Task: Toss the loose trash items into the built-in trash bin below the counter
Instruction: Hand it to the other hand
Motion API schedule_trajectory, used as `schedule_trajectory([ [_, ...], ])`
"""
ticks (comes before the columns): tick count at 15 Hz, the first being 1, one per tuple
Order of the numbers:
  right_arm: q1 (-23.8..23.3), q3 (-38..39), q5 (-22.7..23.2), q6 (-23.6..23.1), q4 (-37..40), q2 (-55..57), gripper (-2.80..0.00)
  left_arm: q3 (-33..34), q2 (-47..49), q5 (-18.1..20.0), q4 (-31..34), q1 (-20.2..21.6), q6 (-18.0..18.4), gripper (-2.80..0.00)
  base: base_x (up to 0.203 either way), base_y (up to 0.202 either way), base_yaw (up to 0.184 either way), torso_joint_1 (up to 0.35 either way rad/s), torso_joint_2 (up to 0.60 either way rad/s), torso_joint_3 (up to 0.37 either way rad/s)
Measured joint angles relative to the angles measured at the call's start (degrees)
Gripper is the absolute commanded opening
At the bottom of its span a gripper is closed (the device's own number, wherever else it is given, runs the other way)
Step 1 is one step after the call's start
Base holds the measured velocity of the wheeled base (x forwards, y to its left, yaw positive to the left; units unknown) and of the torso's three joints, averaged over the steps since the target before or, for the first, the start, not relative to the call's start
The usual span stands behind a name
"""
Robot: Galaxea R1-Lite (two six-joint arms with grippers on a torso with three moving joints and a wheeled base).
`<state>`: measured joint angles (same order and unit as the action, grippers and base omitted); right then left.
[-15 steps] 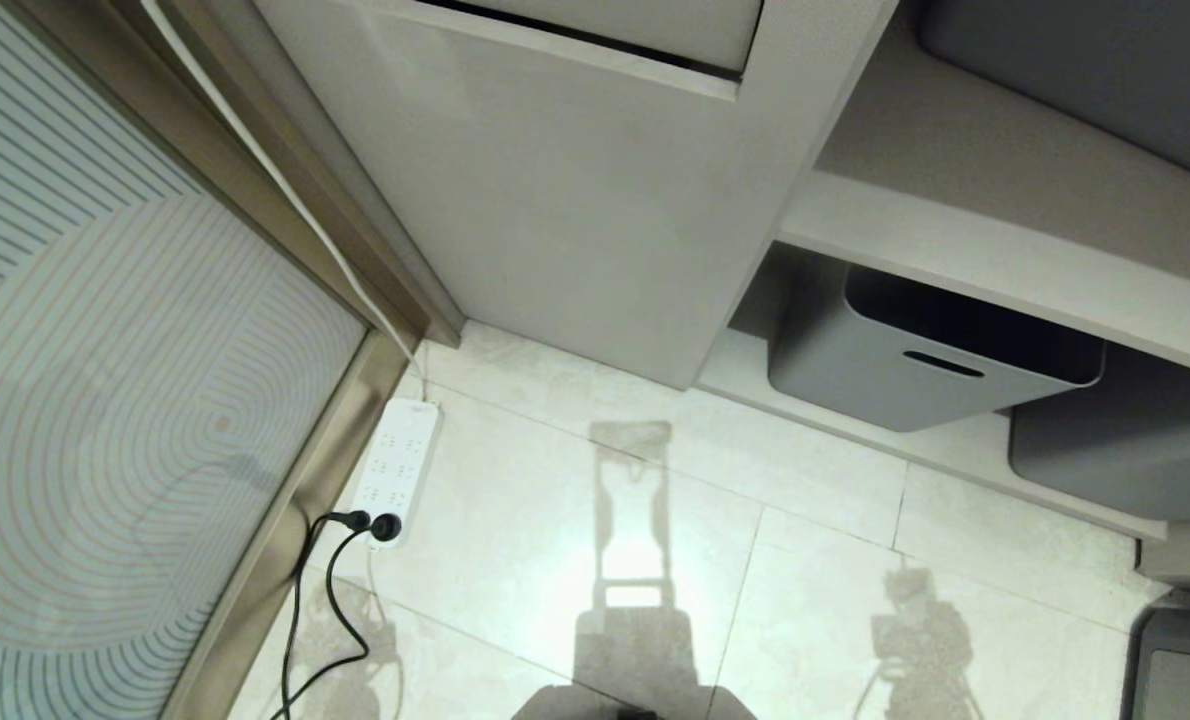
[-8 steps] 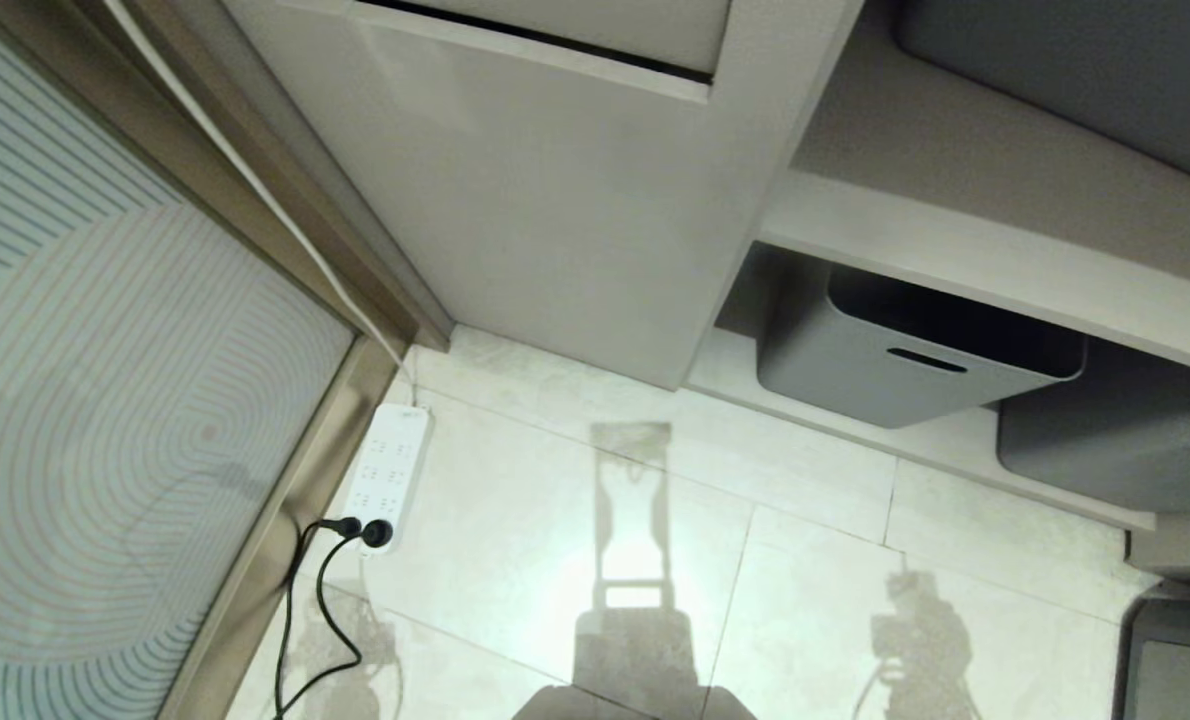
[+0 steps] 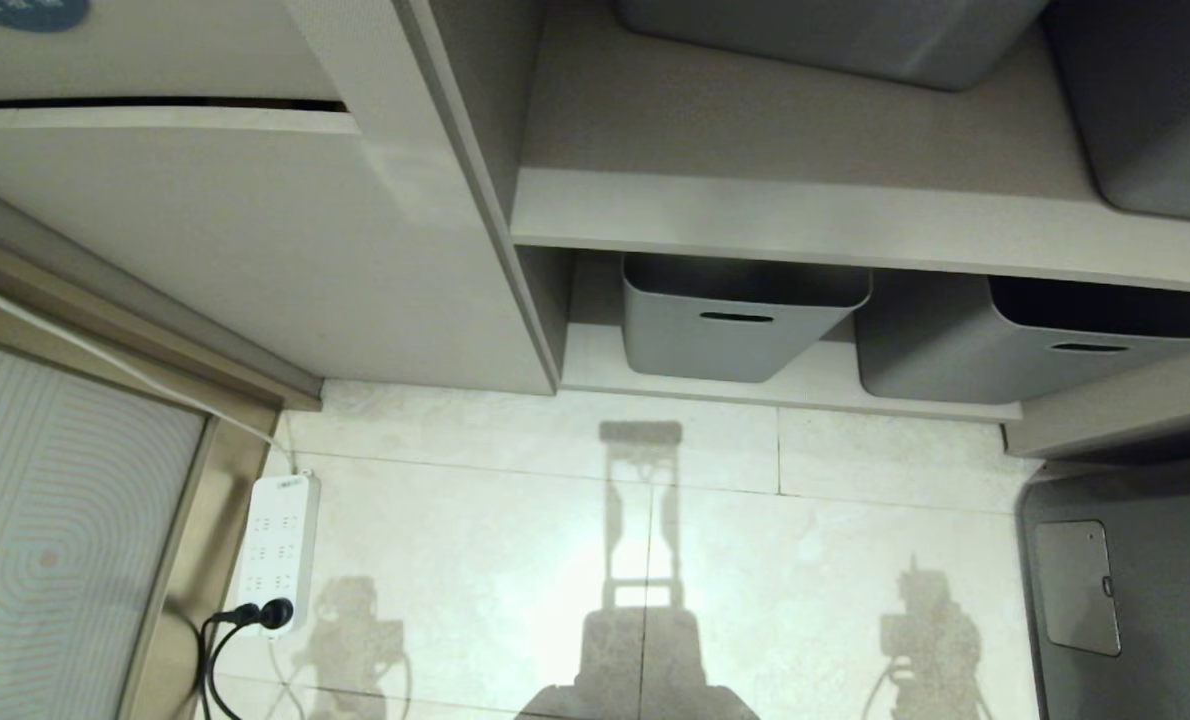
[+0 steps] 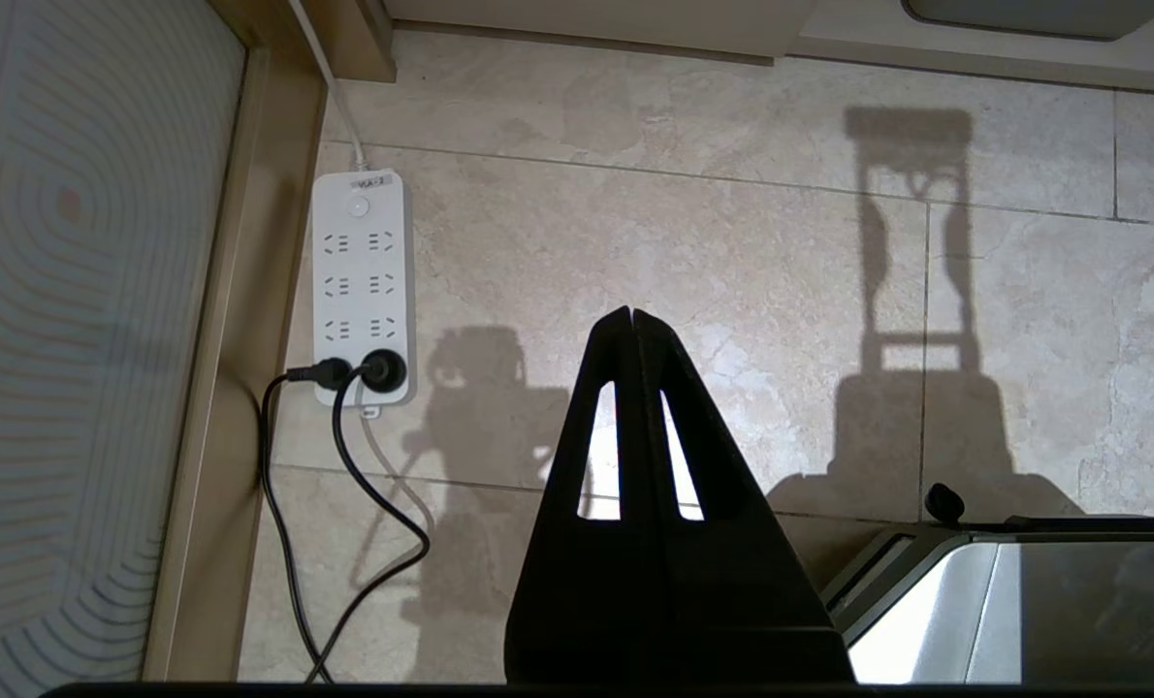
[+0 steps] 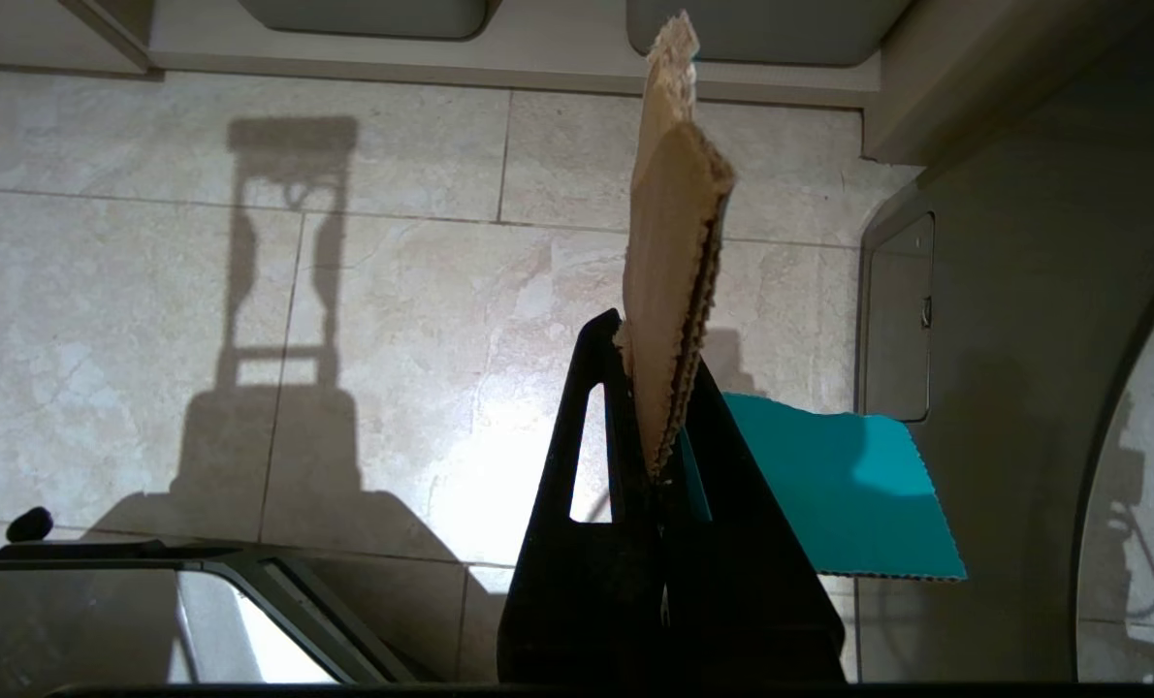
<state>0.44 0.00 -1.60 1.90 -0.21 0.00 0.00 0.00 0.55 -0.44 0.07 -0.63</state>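
My right gripper (image 5: 657, 373) is shut on a folded tan cardboard piece (image 5: 672, 242) that sticks out past its fingertips, and on a turquoise strip (image 5: 834, 490) that hangs out to one side; both hang above the floor tiles. In the left wrist view my left gripper (image 4: 632, 315) is shut with nothing in it, also over the floor. The built-in trash bin (image 3: 255, 250) is the beige cabinet front at the upper left of the head view, with its flap (image 3: 155, 60) and the edge of a blue sticker (image 3: 20, 12). Neither gripper shows in the head view. The counter is out of view.
Two grey tubs (image 3: 735, 325) (image 3: 1035, 345) with slot handles stand on the low shelf right of the bin. A white power strip (image 3: 277, 545) with black plugs and cables lies on the floor by a striped panel (image 3: 45, 540). A grey unit (image 3: 1125, 590) stands at the right.
The whole head view has swung round: the cabinet front now sits at the upper left and squarer, and the tubs have come to the middle. The camera moved, not the things.
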Motion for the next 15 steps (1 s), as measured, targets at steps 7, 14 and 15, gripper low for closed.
schedule_trajectory([
  [7, 0.0, 0.0, 0.0, 0.1, 0.0, 0.0, -2.8, 0.0, 0.0, 0.0, 0.1, 0.0, 0.0, -2.8, 0.0, 0.0, 0.0, 0.0, 0.0, 0.0],
  [14, 0.0, 0.0, -0.2, 0.4, 0.0, 0.0, -2.8, 0.0, 0.0, 0.0, 0.0, 0.0, 0.0, -2.8, 0.0, 0.0, 0.0, 0.001, 0.0, 0.118],
  [15, 0.0, 0.0, -0.3, 0.4, 0.0, 0.0, -2.8, 0.0, 0.0, 0.0, 0.0, 0.0, 0.0, -2.8, 0.0, 0.0, 0.0, 0.004, 0.01, 0.201],
])
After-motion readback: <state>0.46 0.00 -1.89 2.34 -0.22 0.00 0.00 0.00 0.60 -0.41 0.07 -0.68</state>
